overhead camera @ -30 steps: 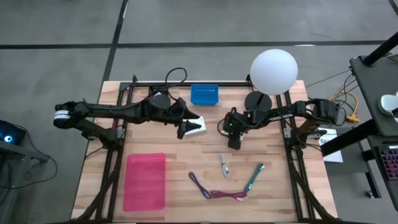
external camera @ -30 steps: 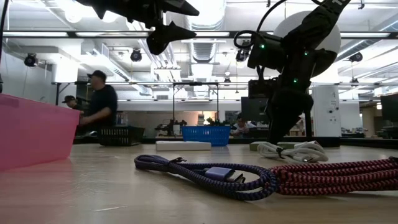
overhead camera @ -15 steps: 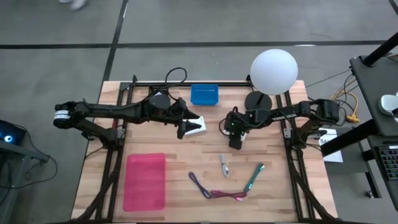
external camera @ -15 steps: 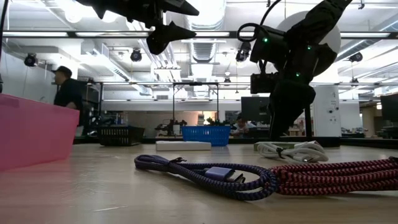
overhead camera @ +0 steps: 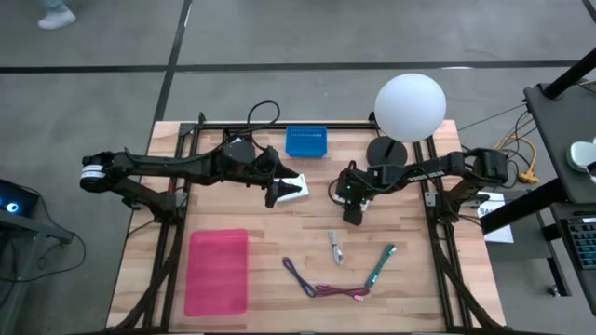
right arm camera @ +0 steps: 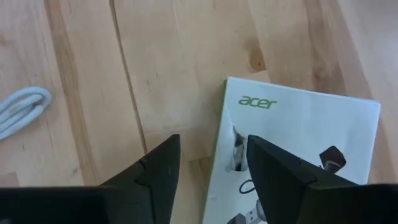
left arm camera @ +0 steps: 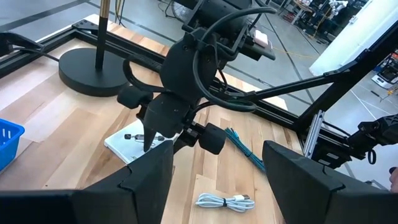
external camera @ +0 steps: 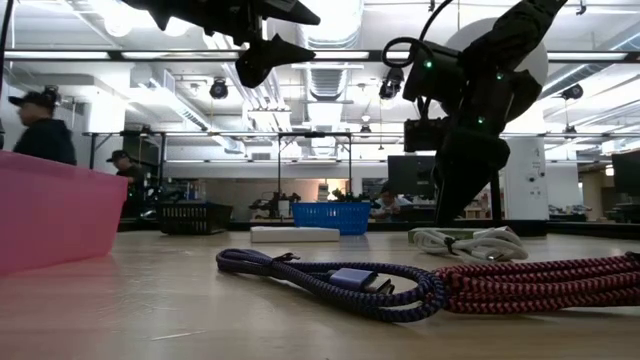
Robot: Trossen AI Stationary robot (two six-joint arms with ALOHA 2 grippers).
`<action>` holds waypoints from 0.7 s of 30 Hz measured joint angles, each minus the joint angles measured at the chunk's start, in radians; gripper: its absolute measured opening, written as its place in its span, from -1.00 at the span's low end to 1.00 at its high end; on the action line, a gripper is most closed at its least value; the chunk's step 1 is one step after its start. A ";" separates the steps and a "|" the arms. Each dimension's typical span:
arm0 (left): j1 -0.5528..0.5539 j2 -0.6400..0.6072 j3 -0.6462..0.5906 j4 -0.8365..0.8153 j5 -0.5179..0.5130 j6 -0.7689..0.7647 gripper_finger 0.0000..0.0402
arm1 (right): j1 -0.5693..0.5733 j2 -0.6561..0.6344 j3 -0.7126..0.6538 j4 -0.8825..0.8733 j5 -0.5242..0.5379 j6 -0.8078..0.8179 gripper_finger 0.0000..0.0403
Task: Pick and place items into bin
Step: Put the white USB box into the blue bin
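My right gripper [right arm camera: 210, 148] is open and points down over a white card printed "acer" [right arm camera: 298, 155]; one finger stands over the card's edge, the other over bare wood. The left wrist view shows the same card [left arm camera: 124, 144] under it. In the high view this gripper [overhead camera: 353, 214] hides that card. My left gripper [overhead camera: 277, 193], open, hangs high above the table beside a second white card [overhead camera: 298, 189]. A small white coiled cable [overhead camera: 335, 247], a green cable [overhead camera: 380, 265] and a purple-pink cord [overhead camera: 321, 285] lie flat on the near half of the table.
A pink bin [overhead camera: 219, 270] sits at the near left. A blue basket [overhead camera: 306, 141] stands at the far edge, with the white globe lamp [overhead camera: 410, 107] on its black base [overhead camera: 386, 151] at the far right. Black frame rails run along both table sides. People move in the room behind.
My right gripper has risen a little, staying over its card. The things on the table have not moved.
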 joint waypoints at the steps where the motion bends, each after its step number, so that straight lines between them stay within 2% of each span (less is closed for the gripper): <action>1: 0.000 0.000 0.000 0.000 0.000 0.000 0.15 | 0.000 0.000 0.000 0.001 -0.005 0.001 -0.15; 8: 0.000 0.002 0.000 0.000 0.000 0.000 0.15 | 0.000 0.037 -0.003 0.015 -0.050 0.011 -0.16; 15: 0.000 0.002 0.000 0.000 0.000 0.000 0.15 | 0.000 0.077 0.001 0.019 -0.042 0.020 -0.20; 21: 0.000 0.002 -0.002 -0.001 0.000 0.000 0.15 | 0.000 0.079 0.000 0.018 -0.035 0.013 -0.33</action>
